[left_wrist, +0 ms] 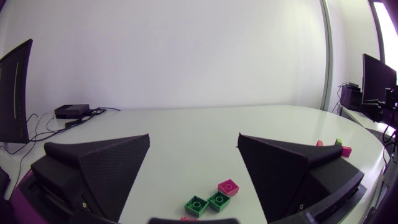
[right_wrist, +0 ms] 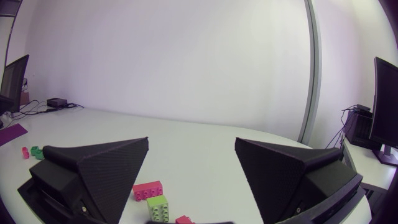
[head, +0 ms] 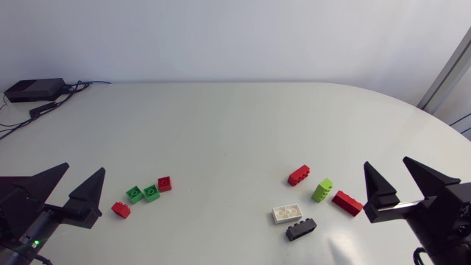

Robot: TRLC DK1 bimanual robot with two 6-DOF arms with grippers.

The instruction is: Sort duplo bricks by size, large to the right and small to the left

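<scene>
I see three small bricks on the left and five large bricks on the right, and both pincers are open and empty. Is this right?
Not quite. The head view shows four small bricks on the left, not three: two red and two green. The rest holds: five large bricks on the right, and the left pincer and right pincer are open and empty.

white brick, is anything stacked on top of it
Nothing: the white brick shows a bare top in the head view. The black brick lies beside it, not on it. Its underside is hidden.
</scene>
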